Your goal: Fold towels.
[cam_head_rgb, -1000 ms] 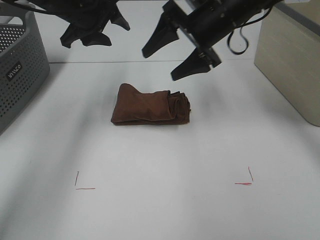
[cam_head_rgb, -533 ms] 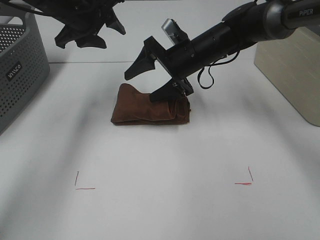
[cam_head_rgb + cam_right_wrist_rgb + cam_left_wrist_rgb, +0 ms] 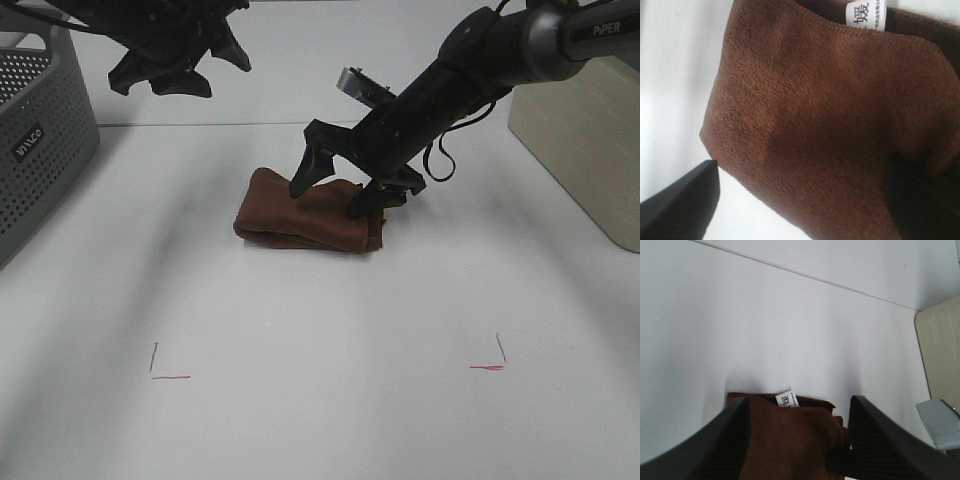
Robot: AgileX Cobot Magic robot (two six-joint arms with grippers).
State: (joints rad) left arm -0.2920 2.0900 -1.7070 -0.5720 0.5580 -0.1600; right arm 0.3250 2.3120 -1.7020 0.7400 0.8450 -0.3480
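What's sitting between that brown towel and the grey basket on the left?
Nothing: the exterior high view shows only bare white table between the towel and the grey basket. The left gripper hangs above that stretch, farther back.

A plain dark reddish-brown is shown by the towel point(image 3: 305, 213), with a white tag point(image 3: 867, 15) printed in black characters. Both the left end effector point(image 3: 172, 68) and the right end effector point(image 3: 335, 195) are coloured black. The tabletop point(image 3: 320, 400) is white, marked by thin red corner lines point(image 3: 168, 372). The basket point(image 3: 35, 140) is grey and perforated.
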